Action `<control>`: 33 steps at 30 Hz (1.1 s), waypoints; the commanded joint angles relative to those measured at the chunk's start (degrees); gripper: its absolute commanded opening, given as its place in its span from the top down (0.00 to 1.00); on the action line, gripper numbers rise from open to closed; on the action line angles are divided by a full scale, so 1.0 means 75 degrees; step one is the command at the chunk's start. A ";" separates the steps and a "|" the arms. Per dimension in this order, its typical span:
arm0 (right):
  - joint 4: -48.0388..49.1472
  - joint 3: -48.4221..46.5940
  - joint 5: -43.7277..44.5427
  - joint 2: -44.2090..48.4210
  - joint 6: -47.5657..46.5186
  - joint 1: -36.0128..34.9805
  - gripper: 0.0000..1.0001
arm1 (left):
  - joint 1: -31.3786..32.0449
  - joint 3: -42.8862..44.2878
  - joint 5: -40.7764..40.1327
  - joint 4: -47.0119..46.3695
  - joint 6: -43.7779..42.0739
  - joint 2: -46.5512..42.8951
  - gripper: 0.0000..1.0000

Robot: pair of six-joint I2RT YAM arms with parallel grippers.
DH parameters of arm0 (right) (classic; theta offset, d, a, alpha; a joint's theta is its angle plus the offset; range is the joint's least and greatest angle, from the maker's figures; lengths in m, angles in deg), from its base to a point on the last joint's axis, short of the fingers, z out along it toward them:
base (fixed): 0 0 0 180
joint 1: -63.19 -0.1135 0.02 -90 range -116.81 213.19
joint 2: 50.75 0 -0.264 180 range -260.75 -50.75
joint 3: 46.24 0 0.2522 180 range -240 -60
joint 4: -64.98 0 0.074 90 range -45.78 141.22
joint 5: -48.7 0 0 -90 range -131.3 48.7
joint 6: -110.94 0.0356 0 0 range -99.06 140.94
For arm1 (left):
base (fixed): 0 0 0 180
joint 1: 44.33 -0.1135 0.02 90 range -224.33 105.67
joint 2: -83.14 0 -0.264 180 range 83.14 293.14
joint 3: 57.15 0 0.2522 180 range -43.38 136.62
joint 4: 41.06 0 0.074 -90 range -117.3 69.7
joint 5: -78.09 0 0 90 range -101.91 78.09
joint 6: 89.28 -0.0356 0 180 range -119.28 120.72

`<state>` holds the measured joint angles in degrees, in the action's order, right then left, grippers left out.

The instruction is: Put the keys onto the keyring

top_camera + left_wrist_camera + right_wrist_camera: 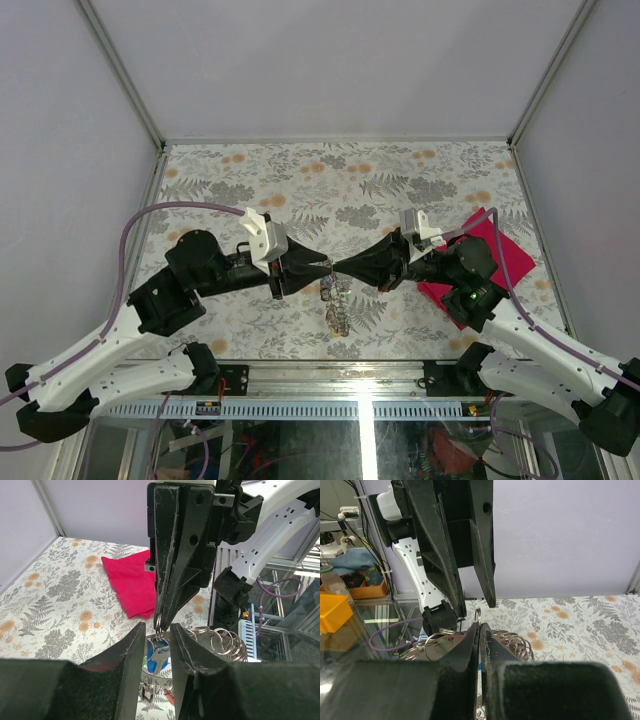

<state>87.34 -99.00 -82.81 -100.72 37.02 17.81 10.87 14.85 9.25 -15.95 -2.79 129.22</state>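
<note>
I have both arms meeting tip to tip over the middle of the flowered table (400,190). The right gripper (342,268) is pinched tight on the thin wire of the keyring (158,625), holding it edge-up in the air, with a bunch of keys (336,305) dangling under it. The left gripper (324,265) faces it with its jaws a narrow gap apart. The blue-headed key (159,661) shows in that gap in the left wrist view, but I cannot tell whether the fingers pinch it or it simply hangs below them. The red cloth (495,240) lies flat at the right, well apart. I judge this mid-threading. I cannot see a green-headed key clearly enough to say whether it is on the ring.
</note>
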 commanded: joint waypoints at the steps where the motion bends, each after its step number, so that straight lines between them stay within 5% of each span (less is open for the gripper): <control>1: 0.1282 -0.0092 0.0190 0.0258 0.0247 -0.0017 1.00 | 0.0042 0.0016 0.0231 -0.0564 0.0092 0.0015 0.73; 16: 0.1477 -0.0163 -0.0102 0.0241 0.0353 -0.0019 1.00 | 0.0036 0.0001 0.0415 -0.0612 0.0112 0.0126 0.79; 22: 0.1425 -0.0184 -0.0179 0.0242 0.0341 -0.0017 1.00 | 0.0041 0.0044 0.0497 -0.0596 0.0078 0.0201 0.98; 28: 0.0873 -0.0250 -0.0092 0.0408 -0.0107 -0.0019 0.99 | 0.0040 0.0293 0.0433 -0.0079 -0.0085 0.0290 1.00; 33: -0.1519 -0.0751 0.0650 0.0957 -0.1767 -0.0019 0.69 | 0.0039 0.0894 0.0202 0.1187 -0.0457 0.0533 1.00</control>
<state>84.71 -99.52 -82.79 -98.19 33.72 17.81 10.92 17.08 12.14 -12.95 -3.25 132.26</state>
